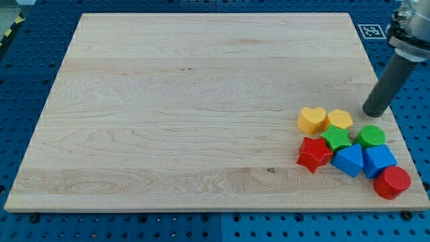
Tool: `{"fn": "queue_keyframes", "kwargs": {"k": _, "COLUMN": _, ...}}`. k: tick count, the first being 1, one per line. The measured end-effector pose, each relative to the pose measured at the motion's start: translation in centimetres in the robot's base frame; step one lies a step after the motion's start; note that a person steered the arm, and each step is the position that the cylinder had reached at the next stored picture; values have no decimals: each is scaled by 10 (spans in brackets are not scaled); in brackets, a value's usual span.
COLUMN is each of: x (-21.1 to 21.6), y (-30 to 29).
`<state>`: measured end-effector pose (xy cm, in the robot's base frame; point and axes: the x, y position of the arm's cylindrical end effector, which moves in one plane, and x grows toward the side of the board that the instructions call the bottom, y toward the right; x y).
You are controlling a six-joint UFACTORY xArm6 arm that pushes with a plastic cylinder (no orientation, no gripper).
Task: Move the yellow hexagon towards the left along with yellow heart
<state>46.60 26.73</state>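
The yellow heart lies on the wooden board at the view's right, touching the yellow hexagon on its right. My tip is down at the board a little to the right of the yellow hexagon, with a small gap between them, and above the green round block.
Below the yellow pair sits a tight cluster: a green star, a red star, two blue blocks and a red cylinder. The board's right edge runs just past my tip.
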Motion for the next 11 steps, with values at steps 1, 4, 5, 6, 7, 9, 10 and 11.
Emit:
{"fn": "queue_keyframes", "kwargs": {"k": 1, "x": 14, "y": -10}}
{"fn": "queue_keyframes", "kwargs": {"k": 4, "x": 29, "y": -38}}
{"fn": "queue_keyframes", "kwargs": {"k": 5, "x": 29, "y": -54}}
{"fn": "queue_keyframes", "kwargs": {"k": 6, "x": 29, "y": -83}}
{"fn": "queue_keyframes", "kwargs": {"k": 7, "x": 20, "y": -115}}
{"fn": "queue_keyframes", "kwargs": {"k": 9, "x": -44, "y": -181}}
{"fn": "queue_keyframes", "kwargs": {"k": 10, "x": -73, "y": -224}}
{"fn": "queue_keyframes", "kwargs": {"k": 11, "x": -81, "y": -293}}
